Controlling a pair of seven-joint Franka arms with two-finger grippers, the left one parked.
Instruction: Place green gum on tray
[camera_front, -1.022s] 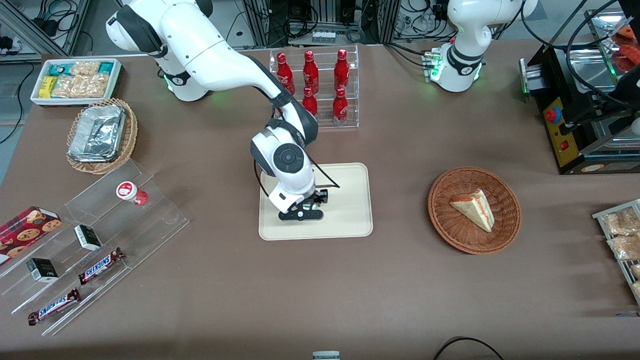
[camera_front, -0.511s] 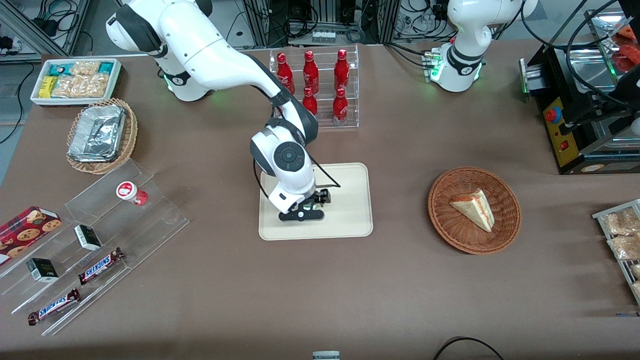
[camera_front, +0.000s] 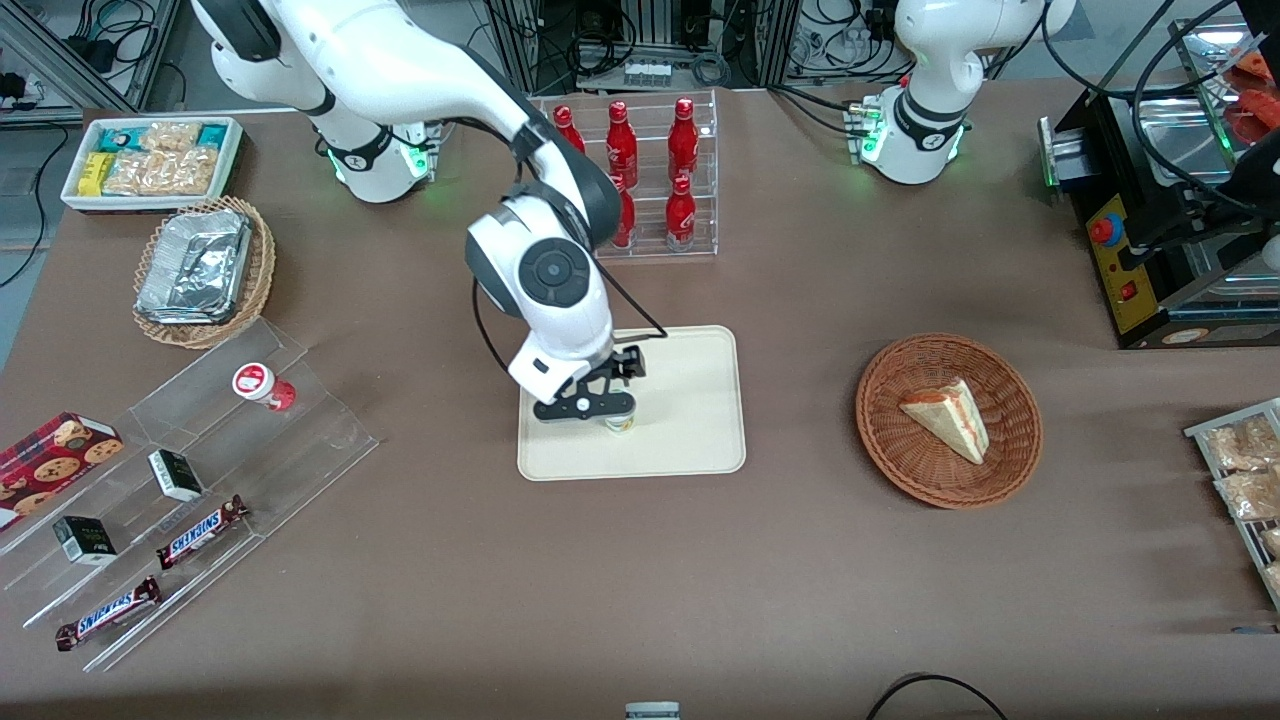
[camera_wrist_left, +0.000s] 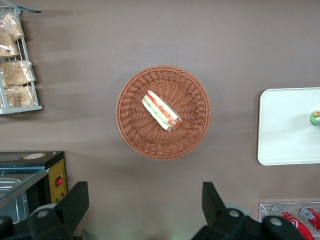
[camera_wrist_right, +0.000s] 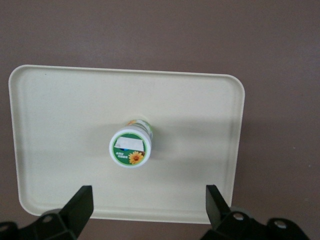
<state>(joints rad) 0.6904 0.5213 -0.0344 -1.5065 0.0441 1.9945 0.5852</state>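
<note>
- Green gum is standing upright on the tray, about mid-tray, lid up, nothing touching it.
- In the front view the gum is peeking out just below the end effector, partly covered by it.
- End effector is hanging above the gum with its fingers spread wide, released, holding nothing; the canister is sitting clear between the two fingers in the wrist view.
- Right arm is reaching from its base out over the table, elbow bent, wrist pointing straight down over the tray's end nearer the working arm.
- Tray is lying flat on the table, between the rack of red bottles and the front camera.
- Wicker basket holding a sandwich wedge is sitting well apart from the tray, toward the parked arm's end.
- Left wrist view is catching the gum on the tray at frame edge.
</note>
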